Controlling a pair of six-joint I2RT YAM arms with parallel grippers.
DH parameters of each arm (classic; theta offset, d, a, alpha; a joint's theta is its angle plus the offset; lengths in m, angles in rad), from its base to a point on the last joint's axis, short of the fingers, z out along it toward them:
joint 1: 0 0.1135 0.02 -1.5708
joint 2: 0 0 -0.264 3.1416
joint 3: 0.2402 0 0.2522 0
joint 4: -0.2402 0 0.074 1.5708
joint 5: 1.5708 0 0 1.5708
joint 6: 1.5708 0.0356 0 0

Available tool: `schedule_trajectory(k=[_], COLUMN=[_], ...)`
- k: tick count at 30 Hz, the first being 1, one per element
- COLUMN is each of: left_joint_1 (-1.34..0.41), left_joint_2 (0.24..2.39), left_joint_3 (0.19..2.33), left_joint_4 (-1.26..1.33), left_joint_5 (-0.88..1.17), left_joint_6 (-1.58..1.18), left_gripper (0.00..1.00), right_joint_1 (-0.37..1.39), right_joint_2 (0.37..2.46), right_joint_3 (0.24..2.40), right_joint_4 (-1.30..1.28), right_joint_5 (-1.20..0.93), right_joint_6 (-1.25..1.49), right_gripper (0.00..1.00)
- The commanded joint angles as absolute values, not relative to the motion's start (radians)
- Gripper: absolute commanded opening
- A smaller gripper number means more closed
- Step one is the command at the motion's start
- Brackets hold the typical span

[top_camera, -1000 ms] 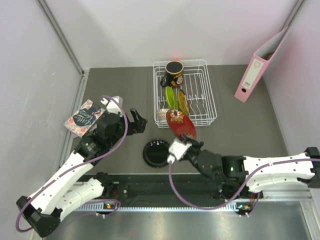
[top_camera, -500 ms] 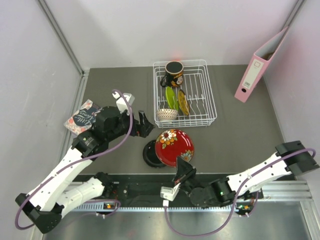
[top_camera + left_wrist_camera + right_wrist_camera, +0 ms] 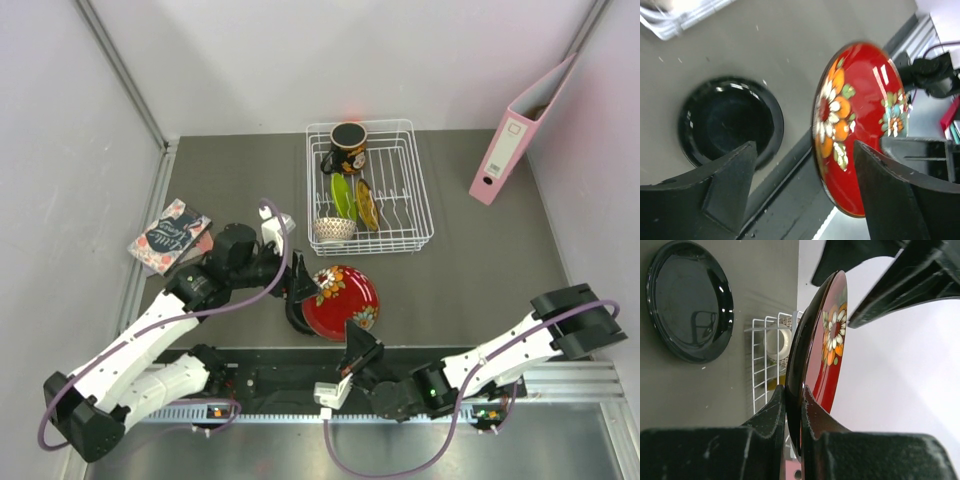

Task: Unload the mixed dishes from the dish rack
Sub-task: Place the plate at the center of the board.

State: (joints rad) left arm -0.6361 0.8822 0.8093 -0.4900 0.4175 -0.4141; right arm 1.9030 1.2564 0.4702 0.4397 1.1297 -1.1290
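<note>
Just in front of the rack, over the near part of the table, the red plate (image 3: 340, 300) is held in the air by the right gripper (image 3: 356, 346), whose two fingers pinch the plate's near rim. The right wrist view shows this grip edge-on. The plate is out of the rack but not yet set down. It is glossy red with white, orange and green flowers, and it is held nearly level, its painted face turned up. The left gripper hangs just beside the plate with its fingers spread wide and the plate's rim between them.

Partly under the red plate, the black plate (image 3: 730, 120) lies flat on the table (image 3: 480, 260), so that piece looks finished. It is shiny enough to mirror the light.

Four pieces are left in the rack (image 3: 426, 205):
- The mug (image 3: 348, 147) is at the far left corner.
- The green plate (image 3: 342, 195) stands on edge in the dividers.
- The yellow plate (image 3: 367, 203) stands on edge beside the green one.
- The bowl (image 3: 333, 229) is at the near left corner.

By that count the job is about a third done once the red plate lands.

Further out, a book (image 3: 170, 235) lies at the left of the table and a pink binder (image 3: 520, 130) leans against the right wall.
</note>
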Motion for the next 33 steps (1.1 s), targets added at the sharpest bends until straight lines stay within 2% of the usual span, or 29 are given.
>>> schedule_trajectory(k=[1, 3, 7, 8, 10, 13, 14, 15, 18, 19, 20, 25, 29, 32, 33], left_joint_1=[-0.635, -0.635, -0.635, -0.635, -0.635, -0.637, -0.637, -0.635, -0.635, -0.635, -0.635, -0.635, -0.635, -0.637, -0.64], left_joint_2=[0.879, 0.885, 0.896, 0.894, 0.885, 0.864, 0.858, 0.845, 0.827, 0.821, 0.818, 0.816, 0.842, 0.922, 0.942], left_joint_3=[0.785, 0.779, 0.758, 0.755, 0.75, 0.75, 0.752, 0.755, 0.768, 0.772, 0.772, 0.778, 0.761, 0.736, 0.72], left_joint_4=[-0.402, -0.402, -0.388, -0.381, -0.376, -0.374, -0.374, -0.377, -0.379, -0.374, -0.365, -0.319, -0.255, -0.178, -0.158], left_joint_5=[0.497, 0.512, 0.543, 0.546, 0.528, 0.491, 0.479, 0.456, 0.384, 0.37, 0.336, 0.272, 0.265, 0.325, 0.334], left_joint_6=[-0.413, -0.408, -0.403, -0.403, -0.406, -0.403, -0.402, -0.402, -0.413, -0.426, -0.436, -0.489, -0.541, -0.6, -0.615], left_gripper=[0.8, 0.76, 0.49, 0.29, 0.01, 0.0, 0.0, 0.0, 0.0, 0.0, 0.0, 0.0, 0.0, 0.0, 0.0], right_joint_1=[1.911, 1.908, 1.904, 1.902, 1.901, 1.893, 1.89, 1.887, 1.878, 1.878, 1.878, 1.859, 1.767, 1.68, 1.665], right_joint_2=[1.256, 1.259, 1.259, 1.258, 1.259, 1.266, 1.269, 1.27, 1.266, 1.261, 1.249, 1.149, 0.924, 0.715, 0.666], right_joint_3=[0.495, 0.494, 0.495, 0.497, 0.497, 0.502, 0.505, 0.509, 0.535, 0.551, 0.56, 0.705, 0.81, 0.865, 0.886], right_joint_4=[0.555, 0.575, 0.598, 0.607, 0.629, 0.675, 0.689, 0.699, 0.733, 0.733, 0.762, 0.749, 0.812, 0.578, 0.293], right_joint_5=[1.143, 1.141, 1.134, 1.135, 1.134, 1.16, 1.17, 1.183, 1.244, 1.259, 1.299, 1.446, 1.537, 1.52, 1.505], right_joint_6=[-1.181, -1.192, -1.213, -1.216, -1.223, -1.233, -1.235, -1.233, -1.223, -1.207, -1.201, -1.03, -0.866, -0.477, -0.146], right_gripper=[0.0, 0.0, 0.0, 0.0, 0.0, 0.01, 0.11, 0.42, 0.84, 0.88, 0.97, 1.0, 1.0, 1.0, 1.0])
